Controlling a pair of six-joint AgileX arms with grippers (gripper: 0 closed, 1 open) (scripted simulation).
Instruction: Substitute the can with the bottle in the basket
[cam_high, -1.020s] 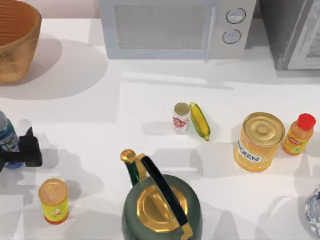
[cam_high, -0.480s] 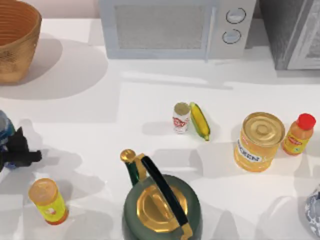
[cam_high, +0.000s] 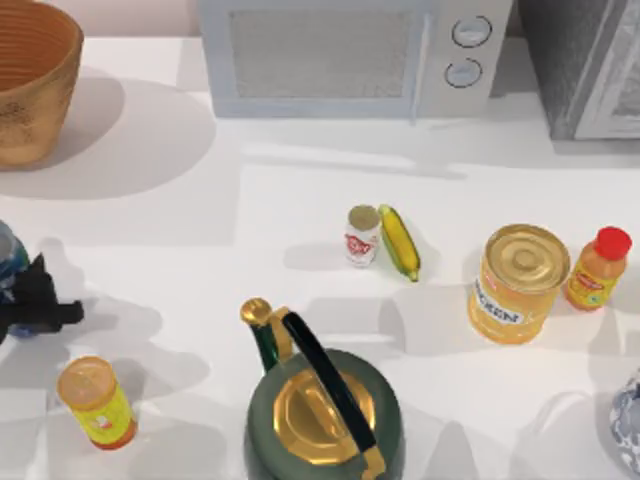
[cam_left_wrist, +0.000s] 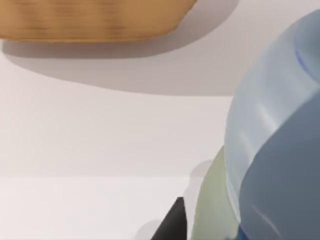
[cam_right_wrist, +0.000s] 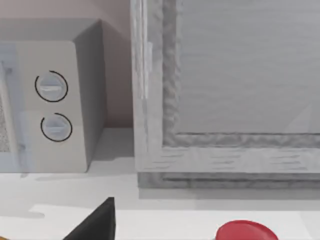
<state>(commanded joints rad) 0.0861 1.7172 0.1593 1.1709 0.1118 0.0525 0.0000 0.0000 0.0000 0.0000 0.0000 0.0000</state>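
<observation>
A white table (cam_high: 200, 200) fronts a microwave (cam_high: 350, 55) along the back wall. The bottle (cam_high: 8, 255) stands at the table's left edge, right against my left gripper (cam_high: 40, 300) — the left wrist view shows its clear bluish body pressed close to one dark fingertip (cam_left_wrist: 172, 225). I cannot tell whether those fingers have closed on it. The basket (cam_high: 35, 80) sits well beyond that gripper, in the far left corner, and looks empty. The can (cam_high: 362, 235) stands far off toward the table's middle, next to a banana, already out of the basket by my reading. A yellow-labelled cylinder (cam_high: 95, 402) leans just beside my gripper, a kettle (cam_high: 320, 400) farther along. My right arm idles near the orange bottle (cam_high: 598, 267).
</observation>
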